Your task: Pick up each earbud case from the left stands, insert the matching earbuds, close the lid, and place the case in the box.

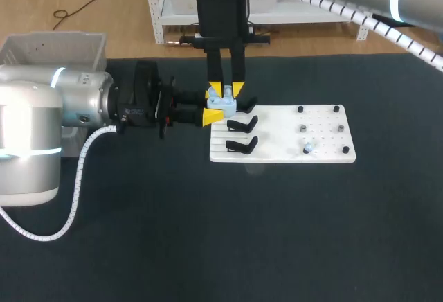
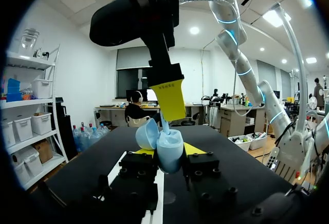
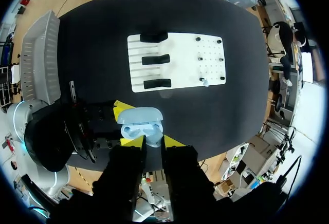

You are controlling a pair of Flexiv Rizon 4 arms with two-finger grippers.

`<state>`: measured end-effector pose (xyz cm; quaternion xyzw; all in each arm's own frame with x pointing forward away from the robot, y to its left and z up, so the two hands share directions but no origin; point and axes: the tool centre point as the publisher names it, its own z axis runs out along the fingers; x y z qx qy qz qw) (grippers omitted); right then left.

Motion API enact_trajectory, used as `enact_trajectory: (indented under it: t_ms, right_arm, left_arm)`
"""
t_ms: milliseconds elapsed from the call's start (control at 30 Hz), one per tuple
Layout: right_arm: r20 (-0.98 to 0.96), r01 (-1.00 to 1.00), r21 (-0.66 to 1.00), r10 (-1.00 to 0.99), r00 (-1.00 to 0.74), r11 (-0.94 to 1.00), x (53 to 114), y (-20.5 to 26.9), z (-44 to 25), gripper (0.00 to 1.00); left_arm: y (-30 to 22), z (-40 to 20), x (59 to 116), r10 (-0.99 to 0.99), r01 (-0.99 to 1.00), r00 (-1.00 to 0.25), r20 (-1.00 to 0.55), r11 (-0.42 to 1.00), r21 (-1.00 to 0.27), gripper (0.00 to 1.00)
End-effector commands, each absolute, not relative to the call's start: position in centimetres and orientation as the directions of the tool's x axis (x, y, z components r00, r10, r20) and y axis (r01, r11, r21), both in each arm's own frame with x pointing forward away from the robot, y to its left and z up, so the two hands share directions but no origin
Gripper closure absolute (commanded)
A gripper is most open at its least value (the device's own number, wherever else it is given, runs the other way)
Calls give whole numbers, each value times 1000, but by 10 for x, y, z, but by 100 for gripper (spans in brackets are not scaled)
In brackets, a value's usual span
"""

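Two grippers on one job. Left gripper (image 1: 212, 107) clamped on sides of pale blue case (image 1: 221, 99), lid open, held in air near black stands (image 1: 242, 123), mouth up for easy filling. Right gripper (image 1: 226, 89) straight down over it, pinched on small earbud (image 3: 153, 141) (tiny, so a guess), tip at case mouth. Left wrist view: thin stem going into case, hidden in head view. Right wrist view: hollows inside case, spare earbud (image 3: 205, 82) on white board (image 3: 177, 62), grey box (image 3: 43, 54) well apart.
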<state>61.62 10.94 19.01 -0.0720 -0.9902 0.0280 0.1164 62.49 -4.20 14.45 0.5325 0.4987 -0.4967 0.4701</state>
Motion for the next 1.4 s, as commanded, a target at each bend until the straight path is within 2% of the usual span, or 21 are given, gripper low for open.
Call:
enact_trajectory:
  t_ms: [33,367,500,567,600,867,1033,1133,1367,1400]
  right_arm:
    - [228,139,-74,152,-962,988,617,110,188,100]
    - [241,148,-76,162,-957,986,621,111,183,100]
    - [243,151,-71,164,-956,986,621,112,183,65]
    - [244,151,-69,163,-956,986,621,113,183,54]
    - [243,150,-68,162,-956,986,621,113,184,52]
    - [226,149,-47,155,-962,988,618,114,189,51]
    - [172,158,38,150,-974,987,605,108,206,52]
    - [94,160,107,151,-984,981,597,95,214,55]
    - [-146,146,232,183,-972,962,589,53,216,47]
    - [-176,144,241,189,-966,960,589,46,215,49]
  left_arm:
    - [-42,144,623,62,998,11,-998,-57,8,100]
    - [-42,144,623,62,998,11,-998,-57,8,100]
    - [-42,144,623,62,998,11,-998,-57,8,100]
    - [-42,144,623,62,998,11,-998,-57,8,100]
    - [-42,144,623,62,998,11,-998,-57,8,100]
    - [-42,144,623,62,998,11,-998,-57,8,100]
    - [-42,144,623,62,998,11,-998,-57,8,100]
    - [-42,144,623,62,998,11,-998,-57,8,100]
    - [-42,144,623,62,998,11,-998,-57,8,100]
    - [-42,144,623,62,998,11,-998,-57,8,100]
